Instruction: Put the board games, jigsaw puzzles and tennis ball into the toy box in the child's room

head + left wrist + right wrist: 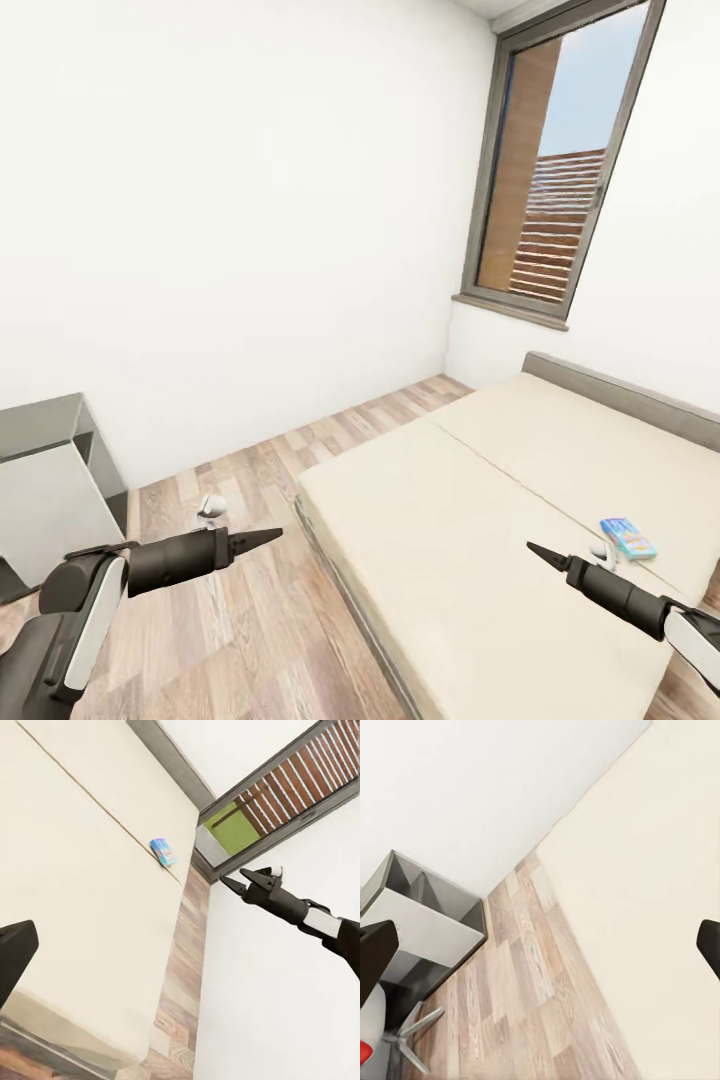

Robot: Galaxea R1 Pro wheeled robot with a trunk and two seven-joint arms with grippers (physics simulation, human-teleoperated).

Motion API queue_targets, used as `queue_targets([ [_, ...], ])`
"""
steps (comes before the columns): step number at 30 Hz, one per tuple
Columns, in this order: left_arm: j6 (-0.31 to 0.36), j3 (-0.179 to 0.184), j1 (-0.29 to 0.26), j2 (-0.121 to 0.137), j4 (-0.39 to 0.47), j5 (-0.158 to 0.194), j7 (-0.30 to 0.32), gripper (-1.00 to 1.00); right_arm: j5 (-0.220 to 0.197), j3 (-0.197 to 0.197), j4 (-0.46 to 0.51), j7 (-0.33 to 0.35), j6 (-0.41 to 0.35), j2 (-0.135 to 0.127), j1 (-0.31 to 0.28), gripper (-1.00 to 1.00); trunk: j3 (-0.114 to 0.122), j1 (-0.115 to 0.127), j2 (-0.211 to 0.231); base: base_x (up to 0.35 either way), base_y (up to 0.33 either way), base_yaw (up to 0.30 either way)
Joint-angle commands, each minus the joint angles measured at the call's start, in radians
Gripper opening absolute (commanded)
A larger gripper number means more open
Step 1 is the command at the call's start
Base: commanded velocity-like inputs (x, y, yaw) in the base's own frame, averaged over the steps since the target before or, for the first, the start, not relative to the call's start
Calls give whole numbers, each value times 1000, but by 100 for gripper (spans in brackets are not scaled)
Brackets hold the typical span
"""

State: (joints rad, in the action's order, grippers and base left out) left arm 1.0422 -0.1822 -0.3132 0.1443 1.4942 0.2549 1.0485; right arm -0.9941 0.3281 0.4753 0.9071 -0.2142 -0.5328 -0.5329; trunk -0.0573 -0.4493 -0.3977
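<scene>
The bed is seen across the lower right of the head view, and 1 blue board game lies flat on the beige mattress near the right edge of the frame, just beside the right arm. The same board game is seen small in the upper middle of the left wrist view. The left gripper is held at the lower left, above the wood floor, and the right gripper at the lower right, above the mattress. Both pincers are seen with the fingertips wide apart, and nothing is held between them. It is judged that the arms are kept forward and empty because the bed is being approached. A grey shelf unit stands at the left edge.
</scene>
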Motion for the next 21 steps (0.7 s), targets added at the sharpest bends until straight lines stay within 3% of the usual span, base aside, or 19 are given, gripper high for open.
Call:
queue_targets([
  [1,4,0,-1,0,0,-2,13,100,-11,4,0,2,-9,-1,-1,100,-2,-1,-2,0,-21,292],
  [10,4,0,-1,9,0,-2,41,100,-11,4,0,1,-9,-1,-1,100,-2,-1,-2,-52,-144,292],
  [17,4,-2,-1,15,0,-2,44,100,-11,5,0,1,-9,-1,-1,100,-2,-1,-2,-27,-32,292],
  [21,4,-2,-1,15,0,-2,46,100,-11,5,0,2,-9,-1,-1,100,-2,-1,-2,-199,-4,292],
])
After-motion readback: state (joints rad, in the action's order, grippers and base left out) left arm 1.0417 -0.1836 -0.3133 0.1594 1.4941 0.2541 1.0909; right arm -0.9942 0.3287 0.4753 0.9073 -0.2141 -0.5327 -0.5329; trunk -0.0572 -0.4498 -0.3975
